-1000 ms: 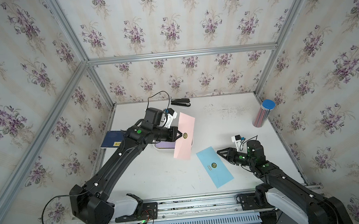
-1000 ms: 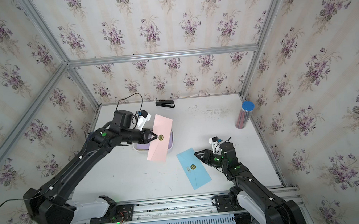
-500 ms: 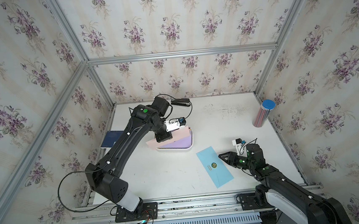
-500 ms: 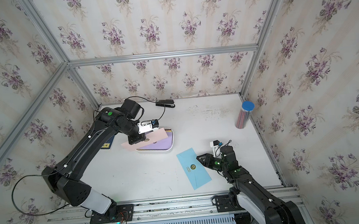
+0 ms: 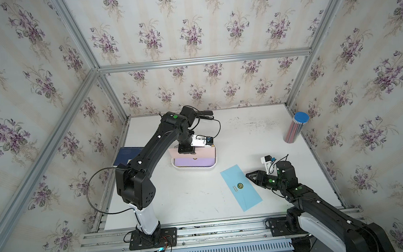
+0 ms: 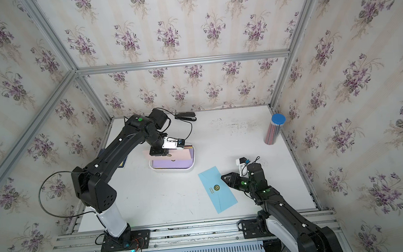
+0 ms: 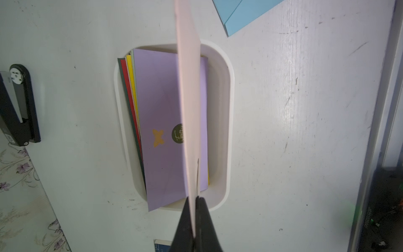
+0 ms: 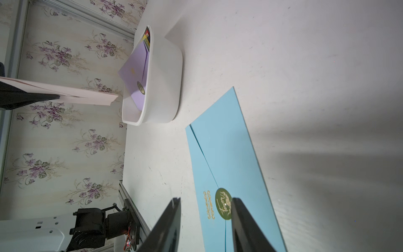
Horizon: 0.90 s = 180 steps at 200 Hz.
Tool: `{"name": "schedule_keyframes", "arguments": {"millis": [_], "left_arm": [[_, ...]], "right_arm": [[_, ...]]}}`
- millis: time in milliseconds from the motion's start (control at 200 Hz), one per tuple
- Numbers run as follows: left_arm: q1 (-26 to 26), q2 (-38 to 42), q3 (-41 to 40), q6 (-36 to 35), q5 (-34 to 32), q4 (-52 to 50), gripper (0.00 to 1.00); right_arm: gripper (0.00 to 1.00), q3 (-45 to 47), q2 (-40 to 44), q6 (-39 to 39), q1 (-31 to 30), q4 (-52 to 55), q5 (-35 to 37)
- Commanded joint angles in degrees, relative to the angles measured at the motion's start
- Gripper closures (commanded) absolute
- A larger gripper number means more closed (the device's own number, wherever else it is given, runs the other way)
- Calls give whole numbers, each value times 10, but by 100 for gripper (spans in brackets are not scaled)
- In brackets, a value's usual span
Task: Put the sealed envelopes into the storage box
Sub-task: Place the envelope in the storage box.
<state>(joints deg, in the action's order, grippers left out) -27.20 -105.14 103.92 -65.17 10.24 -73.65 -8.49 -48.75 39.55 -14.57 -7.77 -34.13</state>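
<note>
Left gripper (image 7: 194, 199) clamped pink envelope (image 7: 188, 87) edge-on above storage box (image 7: 229, 109), hiding part of the seal on lilac envelope (image 7: 161, 109) inside. Right gripper (image 8: 206, 199), jaws parted, straddled the edge of light blue envelope (image 8: 229, 141) beside the box; contact unclear.

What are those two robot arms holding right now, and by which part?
The left tool pinches the pink envelope by its upper long edge, over the storage box. The right tool is open by the light blue envelope, holding nothing.
</note>
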Motion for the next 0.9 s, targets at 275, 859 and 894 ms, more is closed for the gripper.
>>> {"name": "schedule_keyframes", "arguments": {"millis": [275, 859, 894], "left_arm": [[17, -48, -23, -22, 23, 22, 100], [21, -73, 6, 9, 82, 34, 100], [21, -72, 1, 9, 84, 38, 100]], "right_arm": [[58, -13, -8, -26, 2, 16, 11], [57, -6, -16, -19, 3, 2, 10], [58, -5, -16, -19, 3, 2, 10]]}}
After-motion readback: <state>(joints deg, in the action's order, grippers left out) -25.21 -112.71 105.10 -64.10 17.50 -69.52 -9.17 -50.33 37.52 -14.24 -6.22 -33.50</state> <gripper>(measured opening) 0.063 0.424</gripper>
